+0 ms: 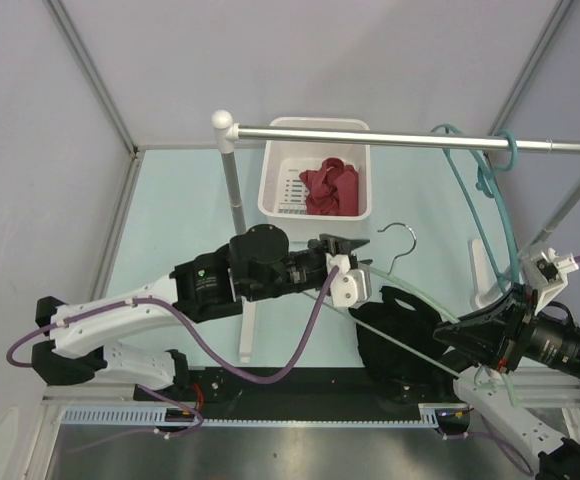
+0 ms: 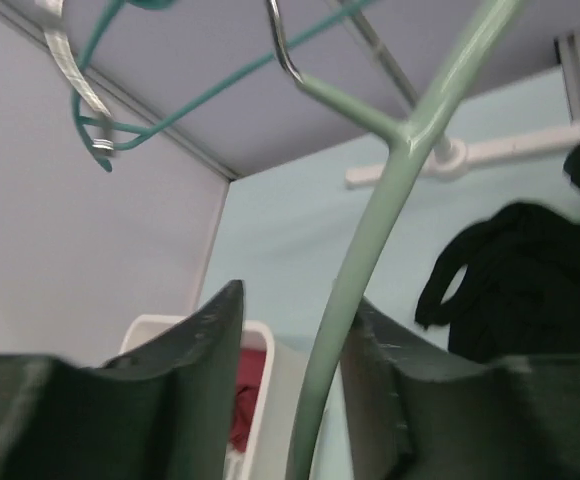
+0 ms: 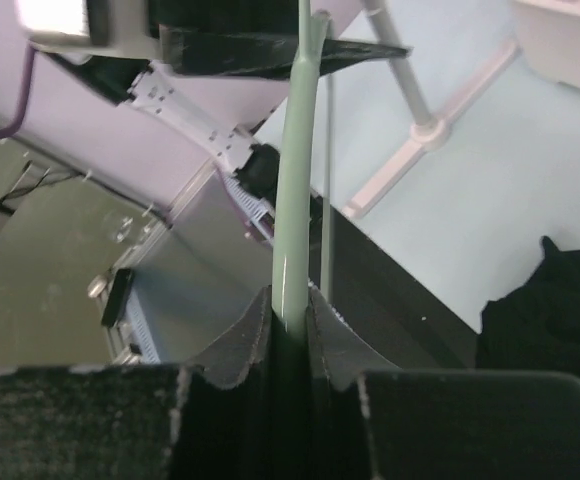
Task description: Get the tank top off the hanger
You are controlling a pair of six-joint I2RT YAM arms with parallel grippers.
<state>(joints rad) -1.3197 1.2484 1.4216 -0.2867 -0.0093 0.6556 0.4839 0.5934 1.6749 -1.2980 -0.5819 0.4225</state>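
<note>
My right jaws pinch the hanger (image 3: 295, 200) to steady it, my left jaws spread loosely around it (tank top (image 1: 400, 338) heaped at six o'clock from its hook, apparently free).

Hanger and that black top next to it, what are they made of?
The hanger looks like smooth pale green plastic, or maybe coated wire: its arm is evenly coloured with a soft sheen. Its hook looks like bare metal, thin and shiny silver. The tank top looks like soft black fabric, matte and crumpled into floppy folds. Which fabric it is, I cannot tell.
</note>
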